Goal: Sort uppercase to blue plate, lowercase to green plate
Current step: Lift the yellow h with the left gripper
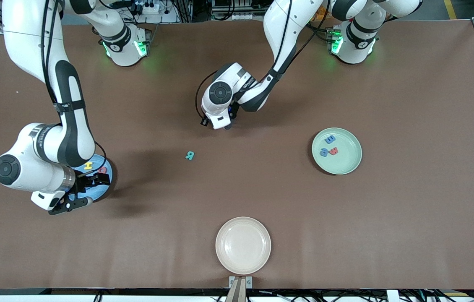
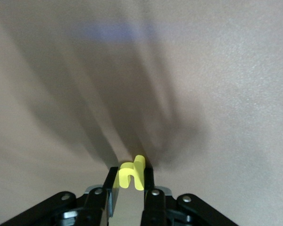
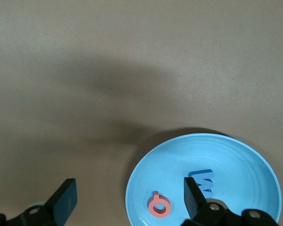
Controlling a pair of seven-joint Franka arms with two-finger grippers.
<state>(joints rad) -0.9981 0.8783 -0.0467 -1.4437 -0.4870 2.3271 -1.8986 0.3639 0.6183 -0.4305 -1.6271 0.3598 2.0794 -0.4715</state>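
Since foam letters are light, soft and thin, the yellow n [image 2: 132, 174], down on the table toward its middle, is pinched across its edges by the left gripper [image 2: 130, 186]. The right gripper [image 3: 127, 200] is held spread over the blue plate [image 3: 254, 165].

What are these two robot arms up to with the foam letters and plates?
They are sorting foam letters onto plates. The left gripper is shut on the small yellow foam n at the table's middle. The right gripper hangs open over the round sky-blue plate, which holds the yellow foam H, red foam Q and blue foam M. The round mint-green plate holds three small letters. The teal foam R lies on the table; the cream plate is bare.
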